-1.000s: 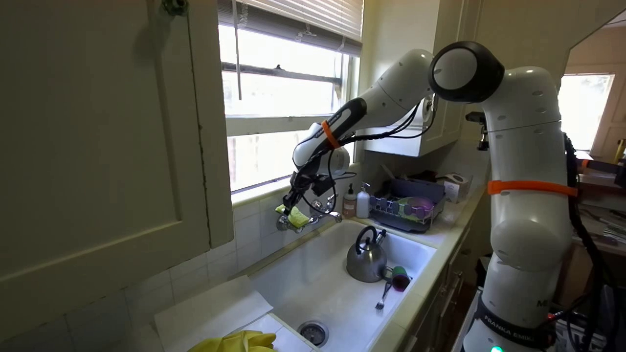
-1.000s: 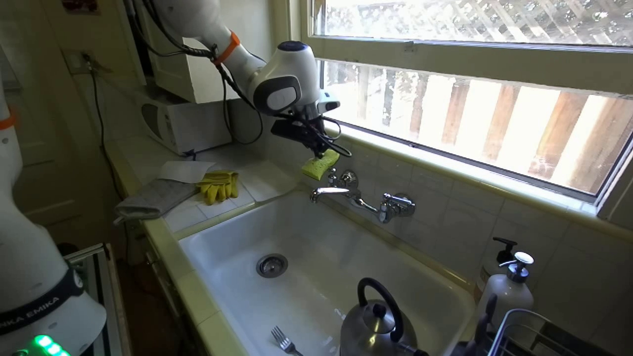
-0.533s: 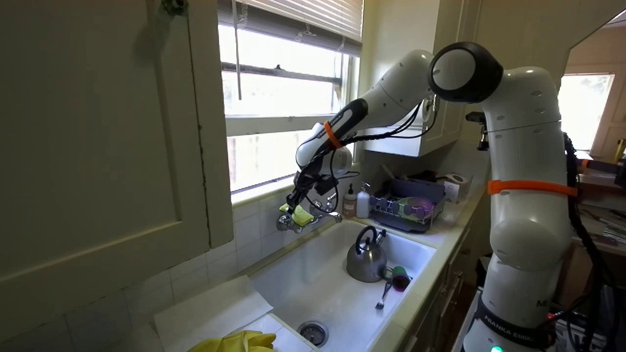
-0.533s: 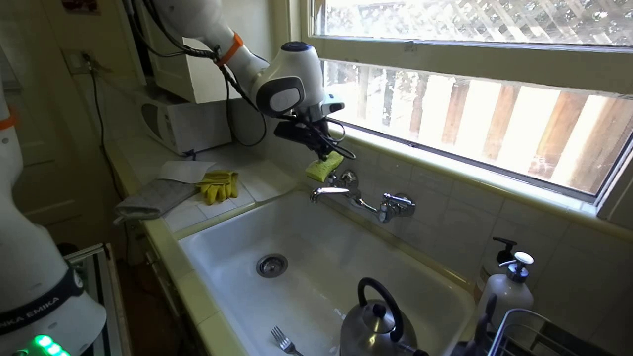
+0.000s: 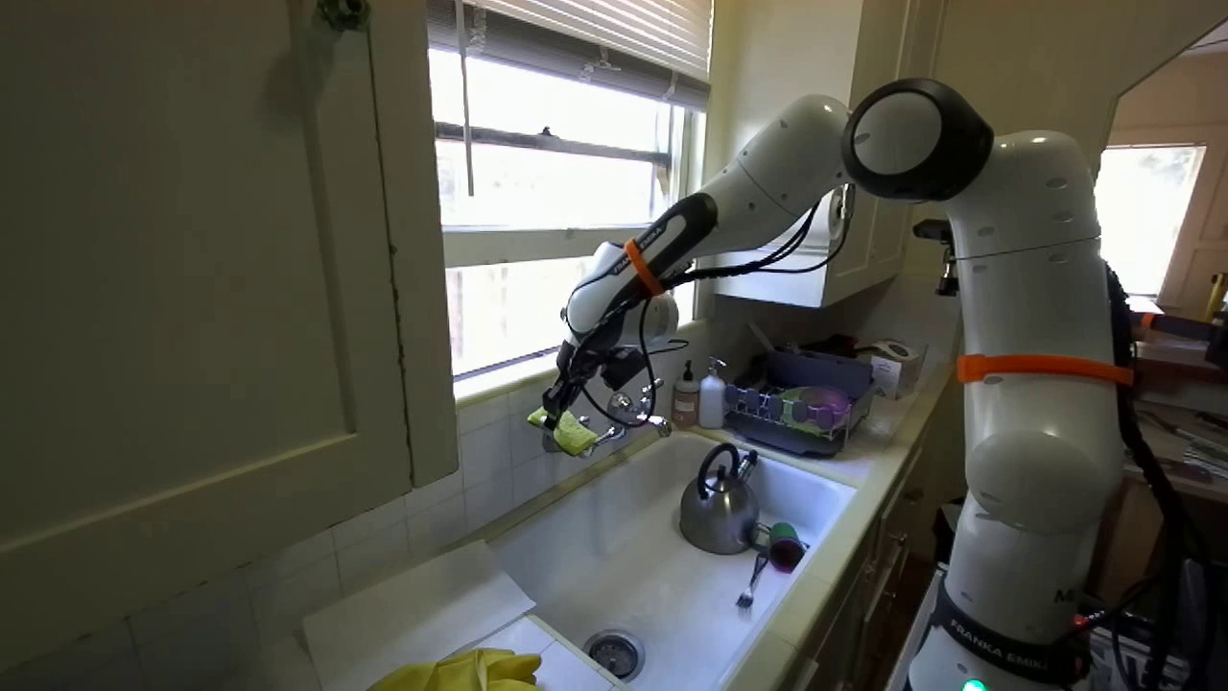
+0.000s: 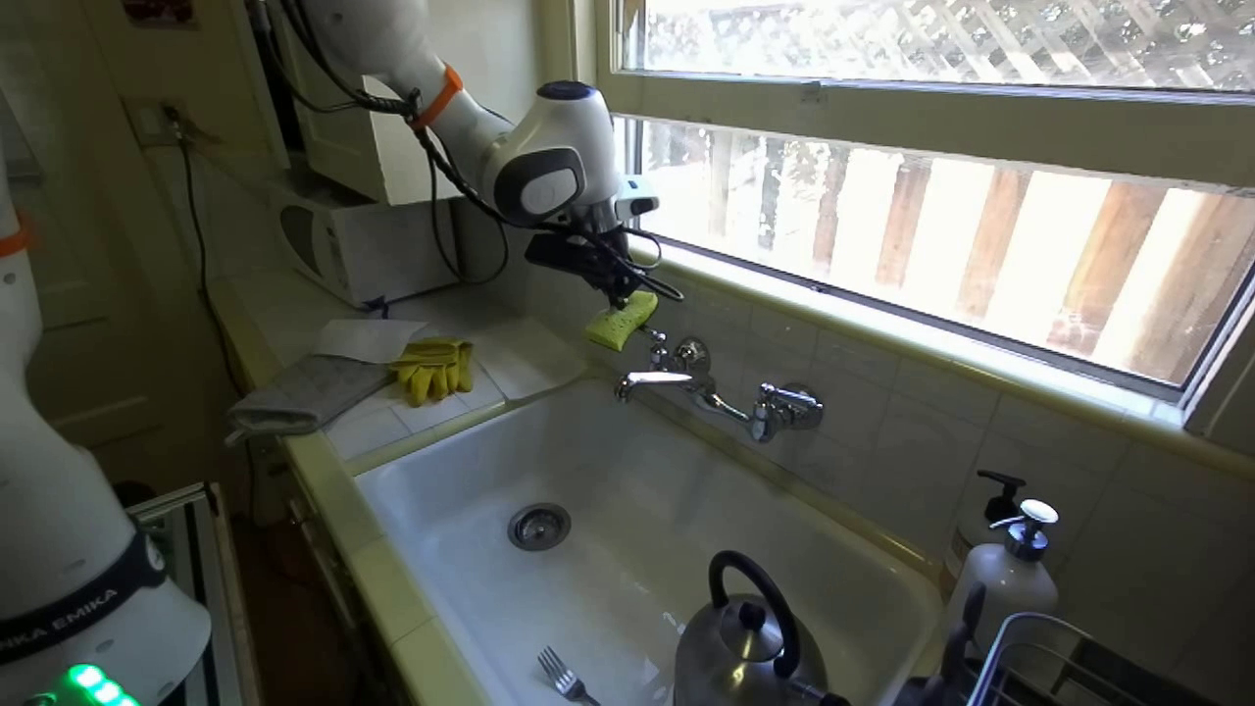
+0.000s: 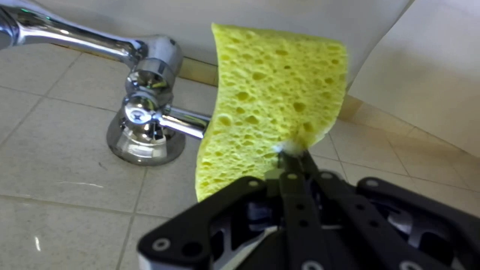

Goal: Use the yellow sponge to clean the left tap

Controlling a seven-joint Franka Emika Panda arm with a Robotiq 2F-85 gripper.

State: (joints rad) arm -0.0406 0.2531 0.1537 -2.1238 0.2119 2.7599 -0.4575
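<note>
The yellow sponge (image 7: 277,86) is gripped near one edge, its broad porous face showing in the wrist view. It shows in both exterior views (image 5: 566,434) (image 6: 622,324). My gripper (image 7: 294,153) is shut on it; in an exterior view the gripper (image 6: 620,299) sits above the counter end of the sink, close to the wall. A chrome tap (image 7: 144,116) is left of the sponge in the wrist view. Its lever (image 7: 185,122) runs up to the sponge's edge, its end hidden there; whether they touch I cannot tell. This tap (image 6: 692,355) stands right of the sponge in an exterior view.
The spout (image 6: 652,380) and a further tap (image 6: 784,410) are along the tiled wall. A kettle (image 6: 750,647) and fork (image 6: 563,675) lie in the sink (image 6: 441,520). Yellow gloves (image 6: 431,371) lie on the counter. The window sill (image 6: 882,309) runs above the taps.
The arm with the sponge first shifts slightly toward the taps, then back away from them toward the counter with the gloves. The sponge stays in the gripper throughout.
</note>
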